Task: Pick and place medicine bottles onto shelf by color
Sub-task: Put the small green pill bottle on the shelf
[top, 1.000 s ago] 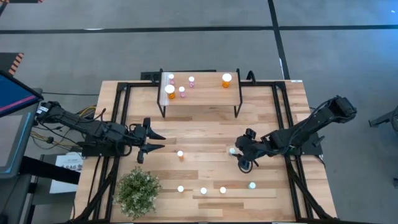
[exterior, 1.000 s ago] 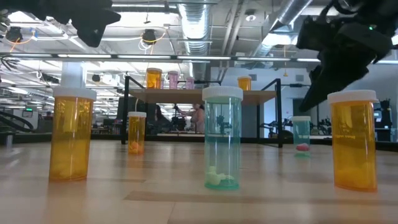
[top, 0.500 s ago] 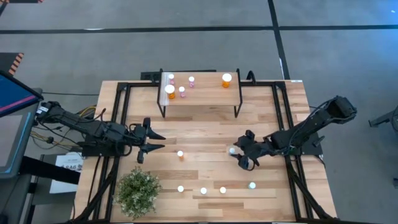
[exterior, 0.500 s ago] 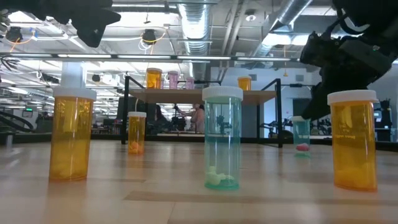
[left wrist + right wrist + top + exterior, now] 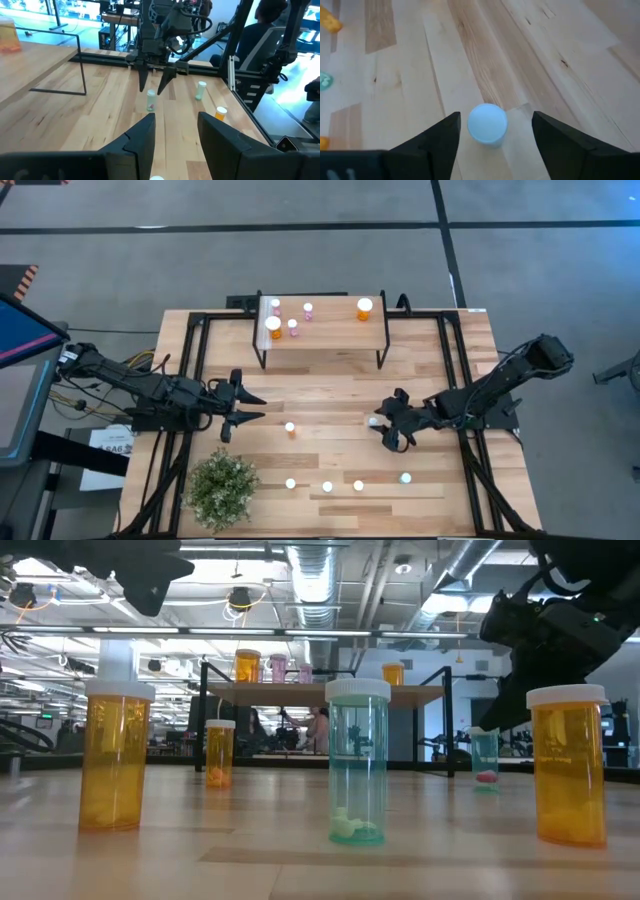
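A small teal medicine bottle point(image 5: 487, 123) with a white cap stands upright on the table, right of centre. My right gripper point(image 5: 382, 426) is open, slanting down over it. One finger point(image 5: 440, 137) stands on each side of the bottle, and a gap shows on both sides. My left gripper point(image 5: 247, 408) is open and hangs above the table's left part, holding nothing. The shelf point(image 5: 335, 328) stands at the far middle of the table. It carries two orange bottles point(image 5: 273, 327) point(image 5: 364, 307) and three small pink ones point(image 5: 292, 326).
An orange bottle point(image 5: 290, 428) stands at the table's middle. Several more bottles point(image 5: 327, 487) line the near edge, with a teal one point(image 5: 405, 478) at their right end. A potted plant point(image 5: 222, 488) sits at the near left. Black frame rails point(image 5: 190, 370) run along both sides.
My right gripper has sunk toward the table and tipped nearer to level, so that its fingers now stand around the teal bottle. The bottle has not moved.
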`<state>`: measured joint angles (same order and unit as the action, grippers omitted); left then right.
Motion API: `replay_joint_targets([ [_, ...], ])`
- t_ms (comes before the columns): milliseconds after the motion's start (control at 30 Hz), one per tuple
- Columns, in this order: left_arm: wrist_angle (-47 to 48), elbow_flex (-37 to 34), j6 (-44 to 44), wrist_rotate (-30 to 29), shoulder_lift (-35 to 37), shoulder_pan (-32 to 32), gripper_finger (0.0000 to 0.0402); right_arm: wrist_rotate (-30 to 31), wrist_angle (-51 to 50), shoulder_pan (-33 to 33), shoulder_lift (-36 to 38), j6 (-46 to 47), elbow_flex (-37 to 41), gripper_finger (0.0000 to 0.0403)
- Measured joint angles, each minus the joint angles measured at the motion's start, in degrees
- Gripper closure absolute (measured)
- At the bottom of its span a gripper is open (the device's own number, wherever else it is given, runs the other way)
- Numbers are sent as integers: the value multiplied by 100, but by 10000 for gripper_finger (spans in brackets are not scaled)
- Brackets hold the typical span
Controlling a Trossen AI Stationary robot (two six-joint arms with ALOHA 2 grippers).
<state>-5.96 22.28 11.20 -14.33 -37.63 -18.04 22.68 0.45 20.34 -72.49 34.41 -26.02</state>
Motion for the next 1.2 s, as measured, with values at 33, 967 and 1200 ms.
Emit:
replay_joint_targets([
  [33, 0, 0, 2, -2, 0, 0, 267, -4, 2, -20, 0, 2, 0, 148],
  [967, 0, 0, 2, -2, 1, 1, 267, -74, 7, -24, -2, -35, -5, 267],
  [1200, 0, 0, 2, -2, 0, 1, 267, -87, -4, -34, -4, -292, -251, 270],
])
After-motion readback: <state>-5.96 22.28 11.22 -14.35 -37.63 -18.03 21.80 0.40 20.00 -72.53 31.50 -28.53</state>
